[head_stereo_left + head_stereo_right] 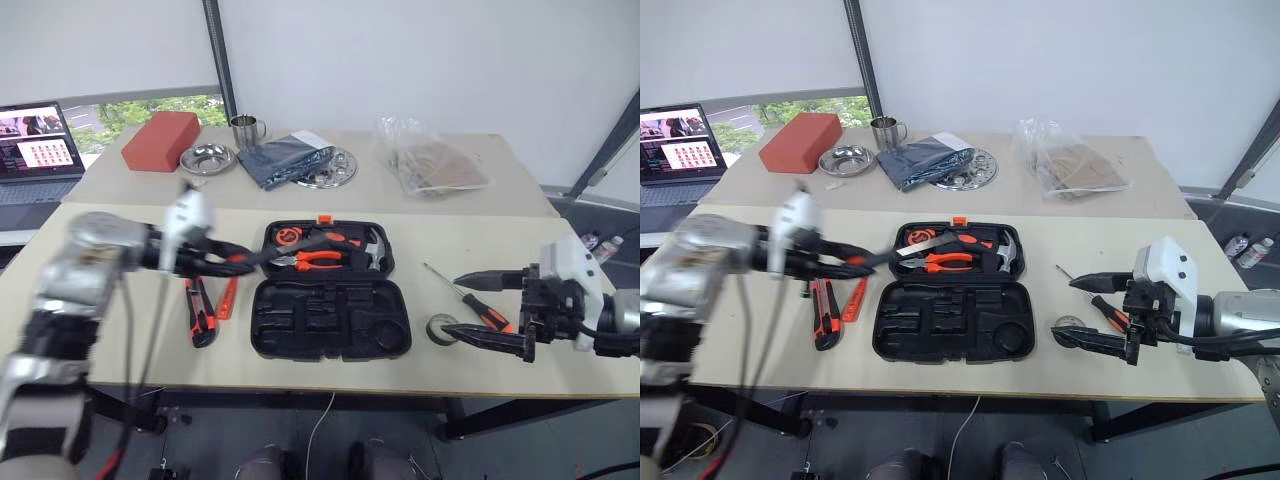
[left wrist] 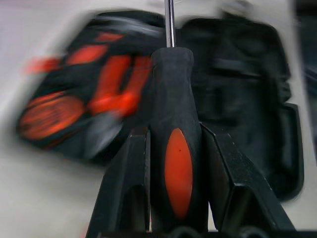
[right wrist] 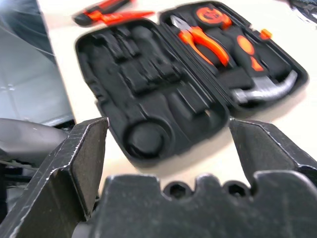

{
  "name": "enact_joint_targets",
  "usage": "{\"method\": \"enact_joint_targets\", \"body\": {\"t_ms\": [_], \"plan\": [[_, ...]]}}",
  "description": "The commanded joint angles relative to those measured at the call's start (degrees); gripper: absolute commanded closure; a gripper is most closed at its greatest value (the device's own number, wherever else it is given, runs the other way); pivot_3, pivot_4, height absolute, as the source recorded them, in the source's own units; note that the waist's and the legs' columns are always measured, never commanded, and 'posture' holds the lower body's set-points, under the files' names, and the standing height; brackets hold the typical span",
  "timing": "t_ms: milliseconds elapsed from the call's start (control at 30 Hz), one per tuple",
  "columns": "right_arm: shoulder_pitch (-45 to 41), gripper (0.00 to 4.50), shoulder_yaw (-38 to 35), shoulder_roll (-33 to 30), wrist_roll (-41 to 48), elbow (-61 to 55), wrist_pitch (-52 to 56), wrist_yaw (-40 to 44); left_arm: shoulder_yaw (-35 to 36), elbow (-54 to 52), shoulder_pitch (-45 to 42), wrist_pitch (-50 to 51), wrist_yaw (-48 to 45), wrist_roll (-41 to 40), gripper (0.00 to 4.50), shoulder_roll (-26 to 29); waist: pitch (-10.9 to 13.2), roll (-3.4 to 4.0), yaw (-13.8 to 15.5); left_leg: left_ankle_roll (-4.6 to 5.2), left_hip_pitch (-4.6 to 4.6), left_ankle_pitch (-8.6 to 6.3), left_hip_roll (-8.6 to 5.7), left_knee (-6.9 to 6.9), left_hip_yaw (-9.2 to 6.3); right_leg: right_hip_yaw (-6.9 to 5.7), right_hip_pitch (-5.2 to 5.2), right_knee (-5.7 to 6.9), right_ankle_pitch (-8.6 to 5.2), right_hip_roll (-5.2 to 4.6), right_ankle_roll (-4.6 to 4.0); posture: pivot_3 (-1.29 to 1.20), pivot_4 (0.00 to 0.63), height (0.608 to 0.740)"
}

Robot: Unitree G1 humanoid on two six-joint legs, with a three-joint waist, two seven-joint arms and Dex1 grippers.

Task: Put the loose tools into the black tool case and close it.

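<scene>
- Open laptop (image 1: 38, 150) with lit screen, at far left edge of the rear table.
- Red-orange rectangular box (image 1: 160, 140) beside a shallow steel bowl (image 1: 208, 158).
- Steel mug with handle (image 1: 244, 130) just behind a folded dark grey cloth (image 1: 280, 160).
- Round steel plate (image 1: 335, 168) partly under that cloth.
- Clear plastic bag of brown contents (image 1: 432, 162), well apart to the right.
- Orange-handled pliers (image 1: 318, 259) and steel-headed hammer (image 1: 374, 253) seated in moulded slots.

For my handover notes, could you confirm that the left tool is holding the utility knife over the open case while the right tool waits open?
Not quite: the left tool grips a screwdriver, as the left wrist view shows. The utility knife lies on the table. The case is open, the right tool open.
</scene>
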Motion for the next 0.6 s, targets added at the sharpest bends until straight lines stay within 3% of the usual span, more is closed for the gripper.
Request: {"method": "enact_joint_targets", "body": {"t_ms": [33,233,500,567,600], "plan": [[-0.14,0.00,-1.98,0.41,-0.56,-0.98,-1.19,-1.77,-3.55,6.43,-4.55,-7.82,-2.05,5.69,3.54,-1.46,0.03,-0.06,-0.64,0.00,-0.03,0.00,0.07,0.04,-0.01,0.07,-0.02,-0.01,0.02,0.14,-0.04,0.00,0.150,0.736],[3.05,0.00,-4.24,2.29,0.12,-4.39,-0.52,-4.35,-6.74,19.03,-9.30,-16.42,-1.48,11.53,3.54,-6.99,0.03,-0.06,-0.41,-0.05,-0.05,0.03,0.12,0.02,-0.13,0.15,-0.07,0.00,0.09,0.24,-0.19,0.00,0.150,0.736],[4.14,0.00,-5.21,3.30,0.72,-5.44,-0.40,-6.33,-5.89,22.11,-9.89,-18.67,-3.47,12.68,3.54,-8.49,0.03,-0.06,-0.05,0.03,-0.43,-0.01,0.11,0.34,-0.48,-0.16,-0.12,-0.03,0.09,0.15,-0.19,0.00,0.150,0.736],[3.78,0.00,-4.91,3.38,1.01,-5.44,-0.40,-6.68,-5.28,21.98,-9.93,-17.56,-3.13,12.27,2.54,-8.75,0.03,-0.06,0.01,0.04,-0.45,-0.01,0.11,0.37,-0.52,-0.20,-0.11,-0.02,0.09,0.15,-0.18,0.00,0.150,0.736],[3.65,0.00,-4.81,3.41,1.21,-5.48,-0.39,-6.80,-4.98,21.65,-9.95,-16.77,-3.25,11.85,2.46,-8.84,0.03,-0.06,0.06,0.04,-0.46,-0.01,0.11,0.39,-0.54,-0.20,-0.11,-0.02,0.09,0.15,-0.18,0.00,0.150,0.736]]}}
